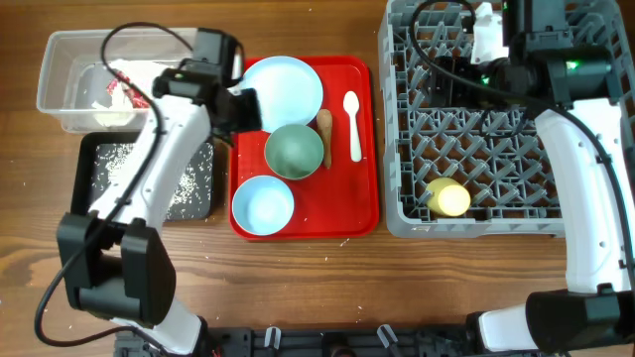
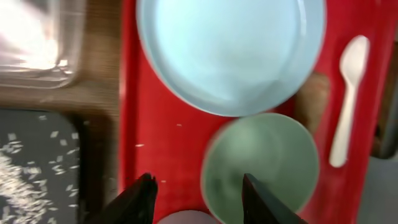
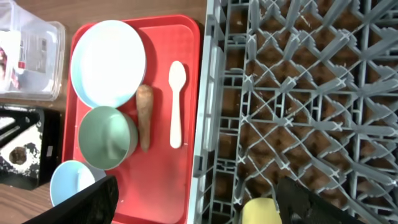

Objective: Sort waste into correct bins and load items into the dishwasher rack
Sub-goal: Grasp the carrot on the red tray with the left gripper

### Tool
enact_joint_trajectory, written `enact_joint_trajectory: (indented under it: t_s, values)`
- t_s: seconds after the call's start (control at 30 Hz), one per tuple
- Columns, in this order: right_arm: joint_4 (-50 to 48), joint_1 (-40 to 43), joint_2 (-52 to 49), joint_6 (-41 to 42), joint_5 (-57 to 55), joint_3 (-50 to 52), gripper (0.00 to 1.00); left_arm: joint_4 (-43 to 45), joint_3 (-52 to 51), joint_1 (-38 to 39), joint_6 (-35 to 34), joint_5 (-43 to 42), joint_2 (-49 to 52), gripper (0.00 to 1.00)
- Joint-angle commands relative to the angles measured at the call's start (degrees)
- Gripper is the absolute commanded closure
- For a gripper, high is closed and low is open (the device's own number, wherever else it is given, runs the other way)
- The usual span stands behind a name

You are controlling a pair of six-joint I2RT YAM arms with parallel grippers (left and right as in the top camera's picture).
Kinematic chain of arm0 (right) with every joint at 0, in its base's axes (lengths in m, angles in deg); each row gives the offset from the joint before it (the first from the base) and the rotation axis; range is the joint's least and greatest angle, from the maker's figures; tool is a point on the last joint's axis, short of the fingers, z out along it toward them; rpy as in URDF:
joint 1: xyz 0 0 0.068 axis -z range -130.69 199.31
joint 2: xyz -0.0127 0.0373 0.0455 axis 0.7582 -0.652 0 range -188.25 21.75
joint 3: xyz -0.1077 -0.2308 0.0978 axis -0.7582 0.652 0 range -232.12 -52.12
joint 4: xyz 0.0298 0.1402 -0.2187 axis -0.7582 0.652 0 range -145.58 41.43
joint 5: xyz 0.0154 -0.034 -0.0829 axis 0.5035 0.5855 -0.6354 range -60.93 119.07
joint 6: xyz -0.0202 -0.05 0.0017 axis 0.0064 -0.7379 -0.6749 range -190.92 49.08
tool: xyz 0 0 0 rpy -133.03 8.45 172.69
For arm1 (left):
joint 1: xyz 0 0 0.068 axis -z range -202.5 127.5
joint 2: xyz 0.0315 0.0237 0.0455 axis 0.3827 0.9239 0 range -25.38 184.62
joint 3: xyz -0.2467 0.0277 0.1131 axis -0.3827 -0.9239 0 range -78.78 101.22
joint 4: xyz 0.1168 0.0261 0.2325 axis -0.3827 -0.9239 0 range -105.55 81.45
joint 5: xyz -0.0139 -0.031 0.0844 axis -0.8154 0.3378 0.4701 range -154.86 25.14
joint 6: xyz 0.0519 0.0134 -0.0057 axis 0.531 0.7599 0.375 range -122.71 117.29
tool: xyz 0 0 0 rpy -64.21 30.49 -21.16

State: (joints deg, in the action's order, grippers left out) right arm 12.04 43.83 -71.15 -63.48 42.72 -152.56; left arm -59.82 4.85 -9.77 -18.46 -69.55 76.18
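We see our left arm (image 1: pixel 164 149) as smooth white plastic shells joined by blocky black motor housings, with a bulky black joint (image 1: pixel 109 273) at its lower end. A thin black cable (image 1: pixel 149 28) loops out from its black wrist block. Our right arm (image 1: pixel 585 188) has the same build: one long white shell, black joints, black cables (image 1: pixel 446 69) curling round the wrist, a white connector block (image 1: pixel 486 32) and small green lights (image 1: pixel 572 66) glowing on the housing. Its lower end is a rounded black housing (image 1: pixel 571 312). In the left wrist view the left fingers (image 2: pixel 140 199) are two matte black tapering blades; the right fingers (image 3: pixel 87 202) show as dark, blurred black wedges.
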Motion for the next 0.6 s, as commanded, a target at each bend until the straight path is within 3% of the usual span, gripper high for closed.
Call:
enact_joint_trajectory:
  t_s: [0.0, 0.23, 0.3, 0.47, 0.57]
  values:
    - [-0.55, 0.02, -0.44, 0.46, 0.98, -0.46, 0.17, 2.29, 0.81, 6.88, -0.07, -1.46, -0.94, 0.47]
    - [-0.55, 0.02, -0.44, 0.17, -0.26, -0.46, 0.16, 5.68, 0.79, 21.66, 9.81, 1.25, 5.4, 0.38]
    - [-0.55, 0.02, -0.44, 0.15, -0.28, -0.42, 0.16, 5.64, 0.79, 23.3, 9.79, 5.14, 7.32, 0.38]
    - [-0.72, 0.02, -0.44, 0.17, -0.26, -0.42, 0.16, 6.56, 0.83, 23.54, 8.74, 5.66, 9.7, 0.38]
    - [-0.79, 0.02, -0.44, 0.2, -0.24, -0.42, 0.16, 6.97, 2.89, 20.55, 3.04, 5.62, 8.81, 0.36]
